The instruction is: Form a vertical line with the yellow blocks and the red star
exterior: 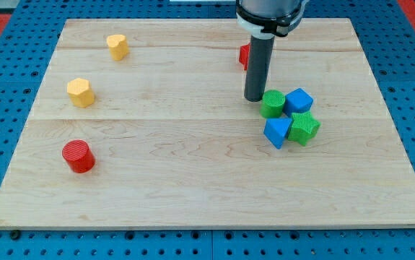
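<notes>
Bare and holding nothing, my tip (pixel 254 98) touched the green cylinder (pixel 272 104); the red star (pixel 244 55) hid behind our rod, yellow blocks (pixel 80 92) (pixel 118 46) far left. We risked scattering the cluster.

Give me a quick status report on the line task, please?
My tip down beside green block. Two yellow blocks at view's left; red block half hidden behind rod. Green-blue cluster close by.

Two yellow blocks (pixel 118 46) (pixel 80 92) are seen at the view's upper left, while a red block (pixel 244 55) is half hidden behind the rod.
</notes>
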